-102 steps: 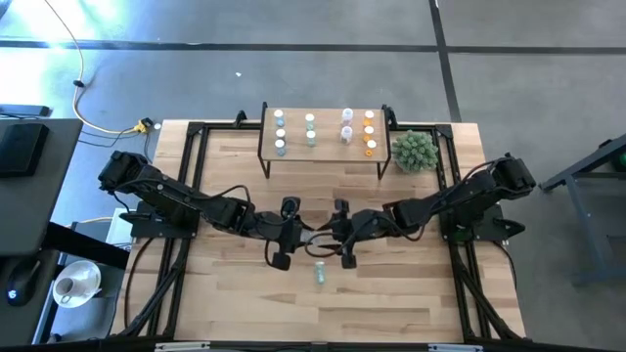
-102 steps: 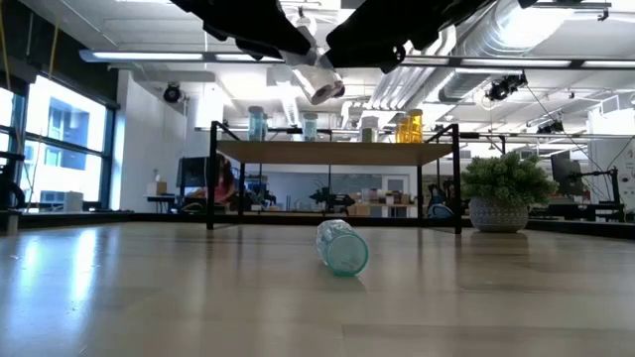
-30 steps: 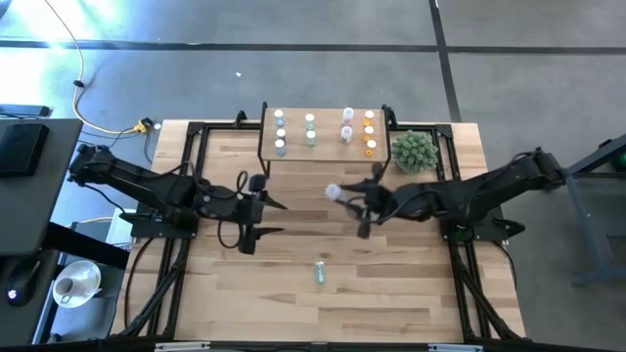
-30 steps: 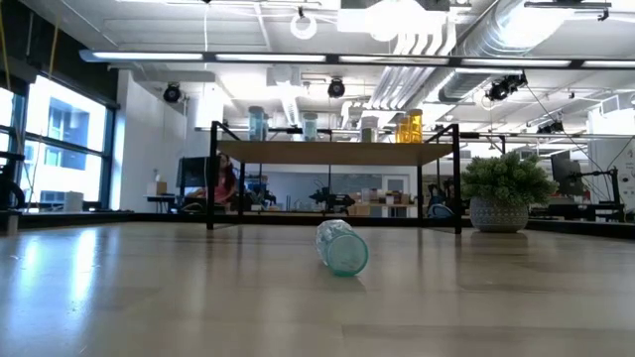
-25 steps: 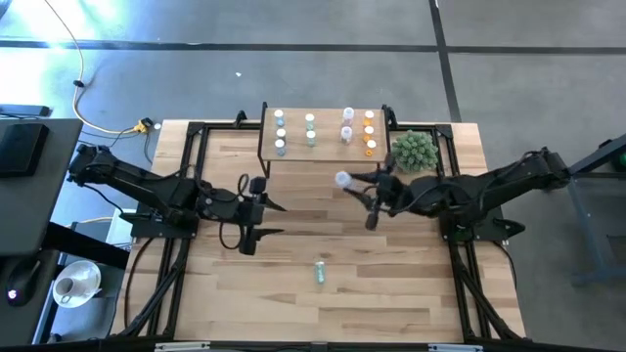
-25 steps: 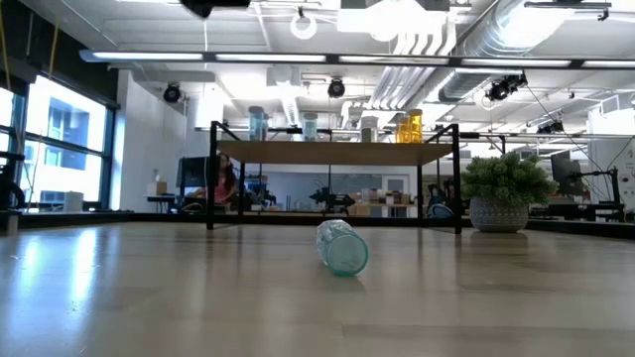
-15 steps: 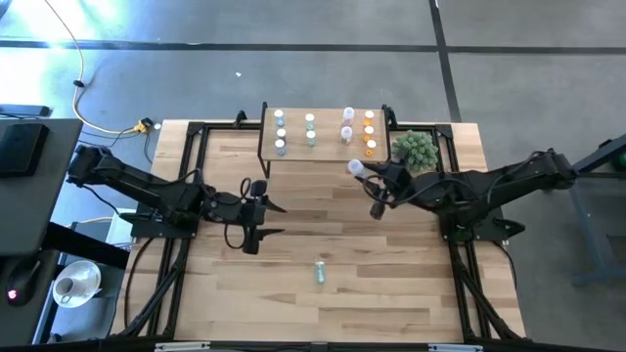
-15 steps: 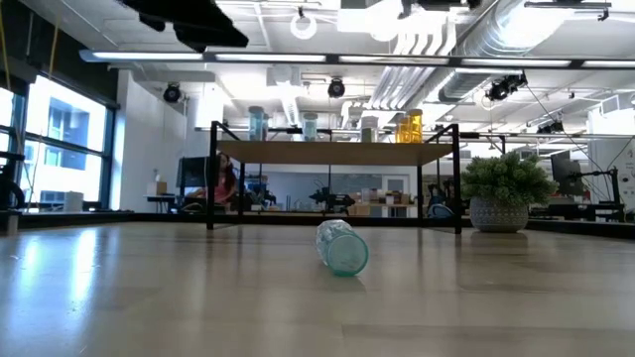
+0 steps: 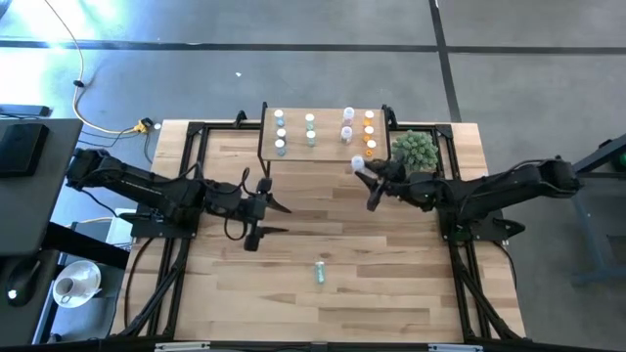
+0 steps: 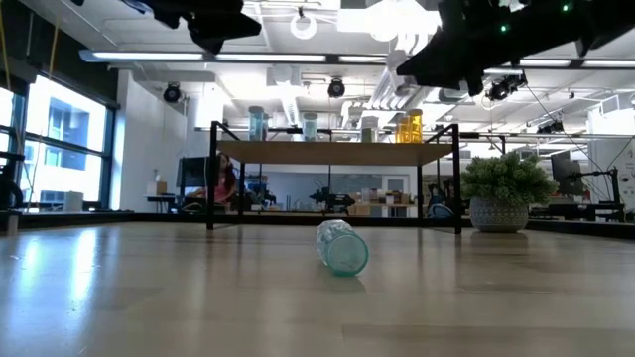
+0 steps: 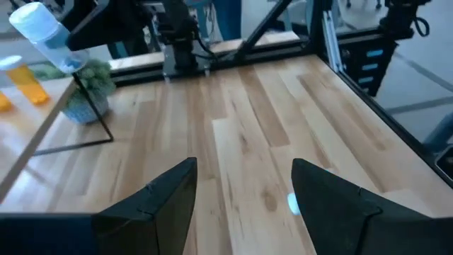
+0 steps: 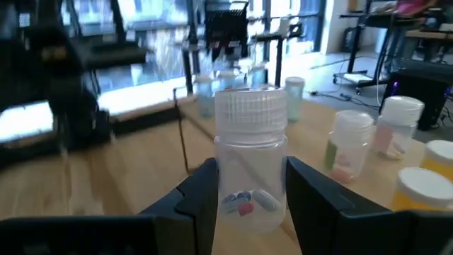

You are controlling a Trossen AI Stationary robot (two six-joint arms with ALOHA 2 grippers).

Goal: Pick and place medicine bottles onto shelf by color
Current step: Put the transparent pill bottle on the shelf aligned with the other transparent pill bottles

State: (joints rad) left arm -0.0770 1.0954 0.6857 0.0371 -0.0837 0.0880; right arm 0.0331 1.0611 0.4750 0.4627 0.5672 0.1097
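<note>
My right gripper [image 9: 365, 177] is shut on a clear bottle with a white cap [image 12: 250, 177], in the air just in front of the shelf's [image 9: 328, 145] near edge. Blue, green, white and orange bottles stand in rows on the shelf. A green bottle [image 9: 319, 272] lies on its side on the table, also in the low view [image 10: 342, 248]. My left gripper [image 9: 282, 220] is open and empty above the table's left middle; in its wrist view [image 11: 244, 191] the green bottle [image 11: 293, 204] shows between its fingers, farther off. My right gripper pinches the clear bottle's body [image 12: 228, 180], just below the cap, between its two fingers [image 12: 195, 202]. The fingers reach in from the table's right side. The bottle is lifted clear of the table and tilted, its cap [image 9: 357, 164] toward the shelf.
A spiky green plant in a pot [image 9: 415, 151] stands right of the shelf, close to my right gripper. Black frame rails [image 9: 186, 176] run along the table's sides. Bare plank [image 9: 391, 284] lies around the green bottle.
My right gripper has carried the clear bottle toward the table's far edge and somewhat right, up to the shelf's front. My left gripper has shifted a little toward the table's left and stays open. The green bottle has not moved.
</note>
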